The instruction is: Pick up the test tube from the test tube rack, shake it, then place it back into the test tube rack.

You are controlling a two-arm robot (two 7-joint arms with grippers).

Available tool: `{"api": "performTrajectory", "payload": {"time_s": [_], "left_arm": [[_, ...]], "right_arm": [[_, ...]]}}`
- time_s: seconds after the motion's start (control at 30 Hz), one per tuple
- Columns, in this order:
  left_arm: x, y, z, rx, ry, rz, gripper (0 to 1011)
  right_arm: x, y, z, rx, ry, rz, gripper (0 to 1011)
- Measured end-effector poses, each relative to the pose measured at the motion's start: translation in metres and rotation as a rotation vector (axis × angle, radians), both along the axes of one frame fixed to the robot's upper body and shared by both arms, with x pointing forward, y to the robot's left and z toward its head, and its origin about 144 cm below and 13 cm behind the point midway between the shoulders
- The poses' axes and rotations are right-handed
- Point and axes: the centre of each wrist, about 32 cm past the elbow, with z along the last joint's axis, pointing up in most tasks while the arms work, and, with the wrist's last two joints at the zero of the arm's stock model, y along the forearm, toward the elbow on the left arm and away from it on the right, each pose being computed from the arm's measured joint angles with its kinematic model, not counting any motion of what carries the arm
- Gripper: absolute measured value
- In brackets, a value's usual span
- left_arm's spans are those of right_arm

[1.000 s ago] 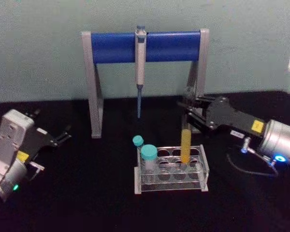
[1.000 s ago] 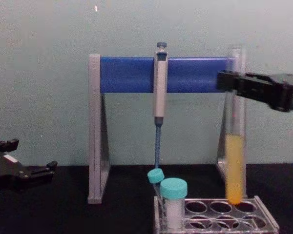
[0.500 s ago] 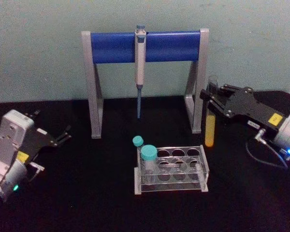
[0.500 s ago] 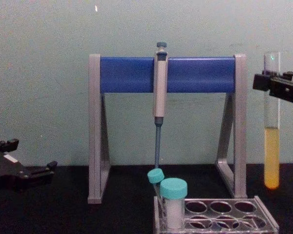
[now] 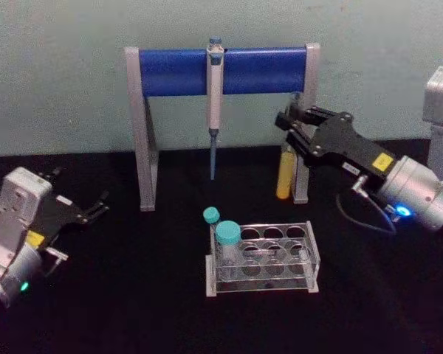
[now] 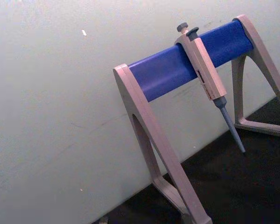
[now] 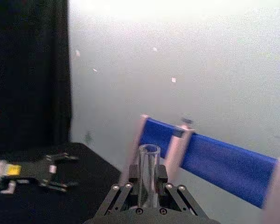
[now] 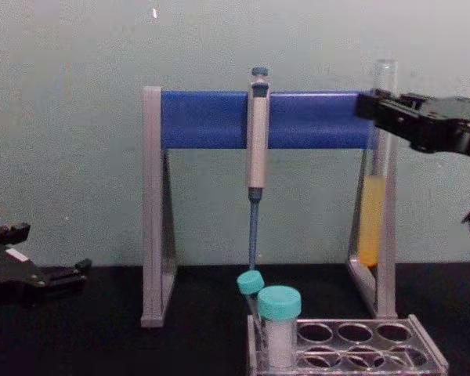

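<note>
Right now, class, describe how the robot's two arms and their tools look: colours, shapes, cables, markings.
The left tool is black, on a boxy light-grey wrist bearing a yellow label and a green light. The right tool is black with a yellow label, on a silvery cylindrical wrist with a blue light and a looping black cable.

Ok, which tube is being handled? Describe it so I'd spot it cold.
Find the blue-barred pipette stand at the back and its right leg. Beside it the right gripper holds the test tube roughly upright, out of the test tube rack. It is tall, uncapped, with yellow-orange liquid, unlike the two teal-capped tubes in the rack.
</note>
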Motion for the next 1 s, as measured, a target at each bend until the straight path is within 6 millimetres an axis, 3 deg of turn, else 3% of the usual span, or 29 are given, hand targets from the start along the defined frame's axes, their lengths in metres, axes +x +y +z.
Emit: {"api": "performTrajectory", "payload": {"time_s": [0.37, 1.0], "left_arm": [[0.000, 0.000, 0.000, 0.000, 0.000, 0.000, 1001], [0.000, 0.000, 0.000, 0.000, 0.000, 0.000, 1001]], "right_arm": [[0.005, 0.009, -0.009, 0.065, 0.041, 0.163, 232], [-0.005, 0.001, -0.017, 0.034, 0.054, 0.167, 232]]}}
